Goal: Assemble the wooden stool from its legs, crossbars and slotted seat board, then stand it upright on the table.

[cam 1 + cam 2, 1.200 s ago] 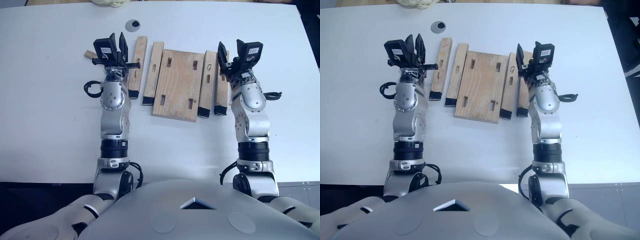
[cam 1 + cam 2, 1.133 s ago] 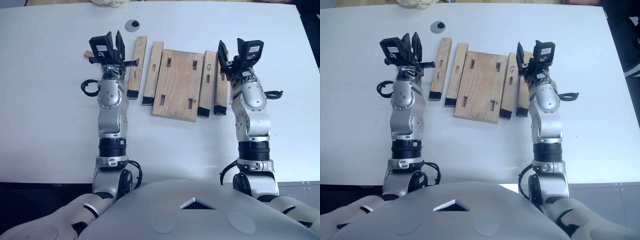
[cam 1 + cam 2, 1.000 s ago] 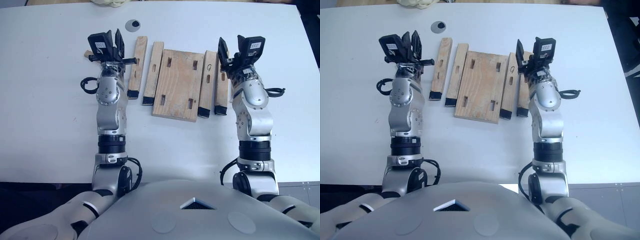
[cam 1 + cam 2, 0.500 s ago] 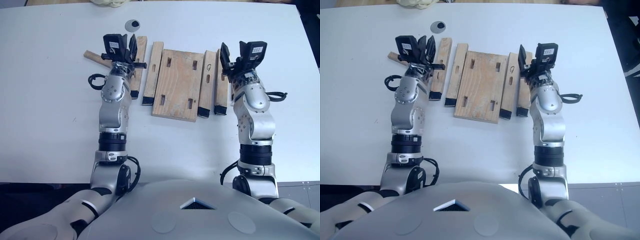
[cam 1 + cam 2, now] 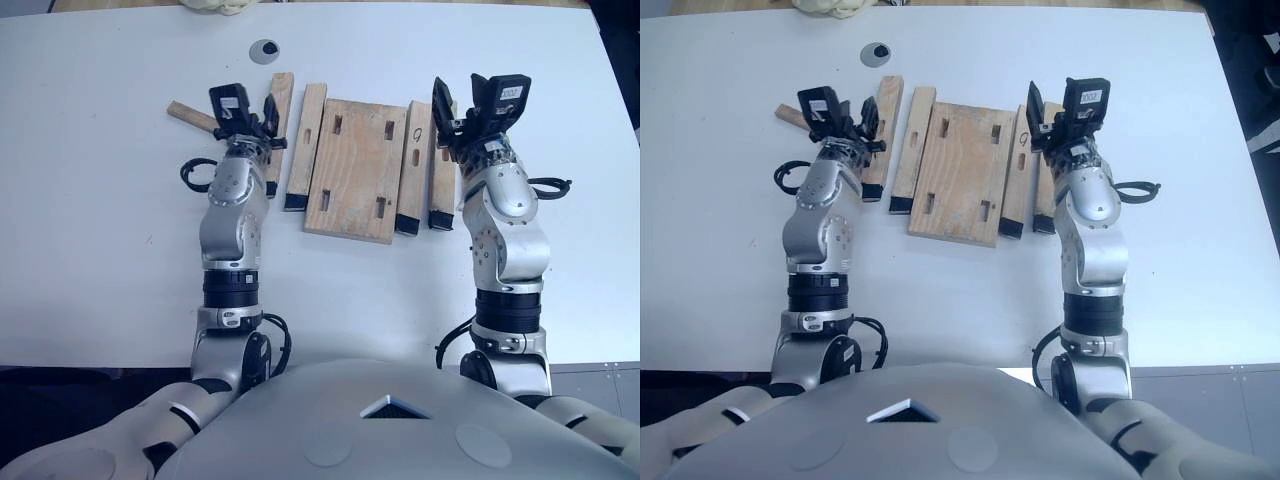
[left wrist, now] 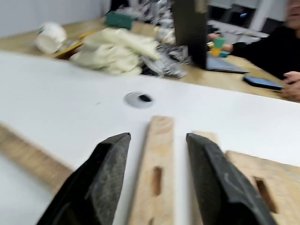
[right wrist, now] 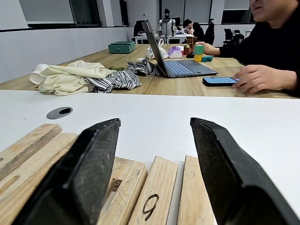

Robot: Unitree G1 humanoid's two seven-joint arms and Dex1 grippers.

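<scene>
On the left of the table [image 5: 90,220] lies a thin crossbar [image 5: 188,112], slanted and free of everything else. Just to its right is the left end effector [image 5: 252,120]. Its fingers [image 6: 107,174] are spread, and it hangs low over the far half of the leftmost leg [image 6: 157,174]. This is the relation the next move depends on. The leg's long axis runs straight away from the robot, black-capped end nearest the body. In the left wrist view it passes up the gap between the two fingers, so they straddle its width and not its length. I judge that a short drop and a squeeze would take it, and the left arm is plainly the nearer one.

Next come the second leg [image 5: 305,145] and then the slotted seat board [image 5: 355,170], flat in the middle. Beyond it the third leg [image 5: 413,165] and the outer right leg [image 5: 443,190] lie side by side. All of them are parallel to the first leg and all lie on the table, unassembled. The right end effector [image 5: 470,108] is likewise spread. It hovers above the far ends of those two right legs and touches neither.

A second ago the left end effector was farther left, over the crossbar and hiding most of it. It has since swung right and dropped onto the line of the leftmost leg, leaving the crossbar uncovered. The right end effector has barely shifted, and no wooden piece has moved.
</scene>
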